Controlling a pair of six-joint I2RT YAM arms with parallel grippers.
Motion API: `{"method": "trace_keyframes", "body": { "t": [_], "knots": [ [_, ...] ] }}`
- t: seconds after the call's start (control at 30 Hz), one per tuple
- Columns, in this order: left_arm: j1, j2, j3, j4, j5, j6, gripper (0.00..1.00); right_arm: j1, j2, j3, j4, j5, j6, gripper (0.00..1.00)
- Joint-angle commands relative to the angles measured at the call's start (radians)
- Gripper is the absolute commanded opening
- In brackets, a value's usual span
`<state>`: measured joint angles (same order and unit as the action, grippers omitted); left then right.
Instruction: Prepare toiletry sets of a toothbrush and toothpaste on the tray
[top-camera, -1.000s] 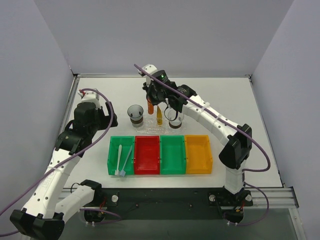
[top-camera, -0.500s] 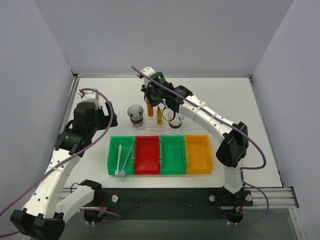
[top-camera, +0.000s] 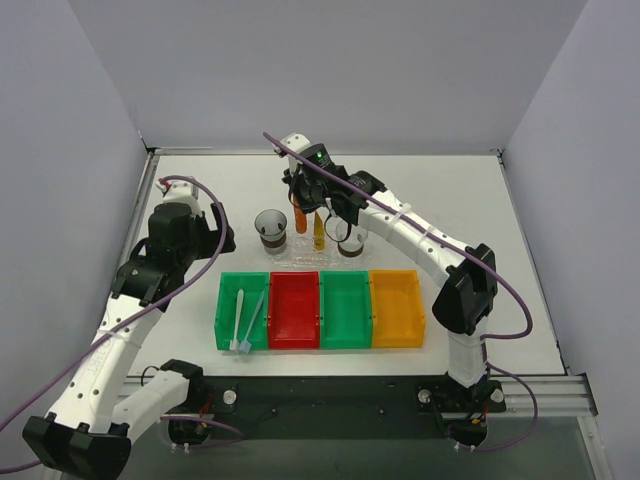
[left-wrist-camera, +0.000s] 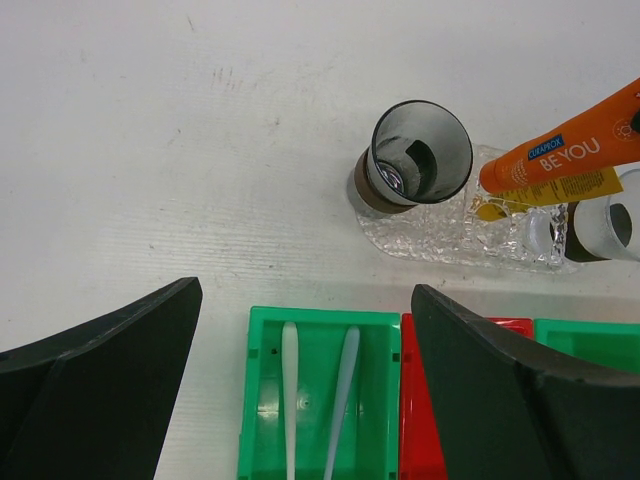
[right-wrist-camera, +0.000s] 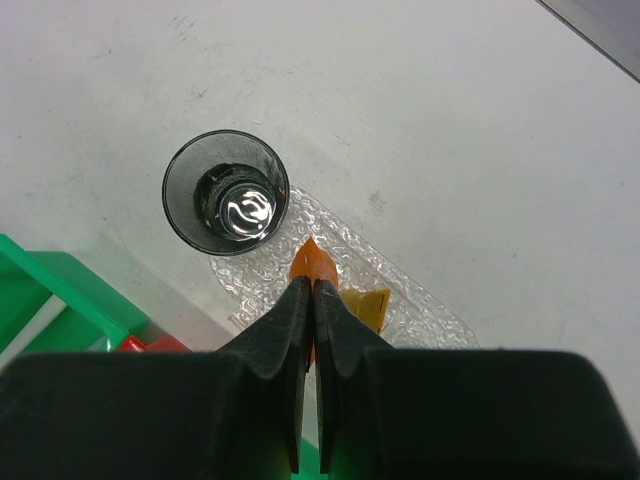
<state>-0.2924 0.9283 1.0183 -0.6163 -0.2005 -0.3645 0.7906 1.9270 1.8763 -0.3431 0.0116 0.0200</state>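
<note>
Four bins side by side across table (top-camera: 450, 200): left green (top-camera: 221, 312), red (top-camera: 294, 312), second green (top-camera: 346, 310), orange (top-camera: 397, 308). Behind row, left cup (top-camera: 271, 227) and right cup (top-camera: 350, 241), upright.

right gripper (right-wrist-camera: 308, 292), arm stretched out, points down, jaws pinched on the orange tube (right-wrist-camera: 308, 262) poking past its tips; left gripper (left-wrist-camera: 305, 295) hangs spread wide.

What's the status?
Right gripper shut on orange tube, over tray. Left gripper open, empty. Toothbrushes in green bin. Cups at both tray ends.
</note>
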Motion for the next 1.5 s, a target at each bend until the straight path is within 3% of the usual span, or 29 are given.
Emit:
{"method": "trace_keyframes", "body": {
  "t": [0.0, 1.47],
  "knots": [
    [0.009, 0.004, 0.003, 0.070, 0.018, -0.013, 0.97, -0.008, -0.059, 0.034, -0.004, 0.021, -0.014, 0.00],
    [0.015, 0.010, 0.002, 0.070, 0.027, -0.010, 0.97, -0.016, -0.014, 0.018, 0.016, 0.018, -0.046, 0.00]
  ]
}}
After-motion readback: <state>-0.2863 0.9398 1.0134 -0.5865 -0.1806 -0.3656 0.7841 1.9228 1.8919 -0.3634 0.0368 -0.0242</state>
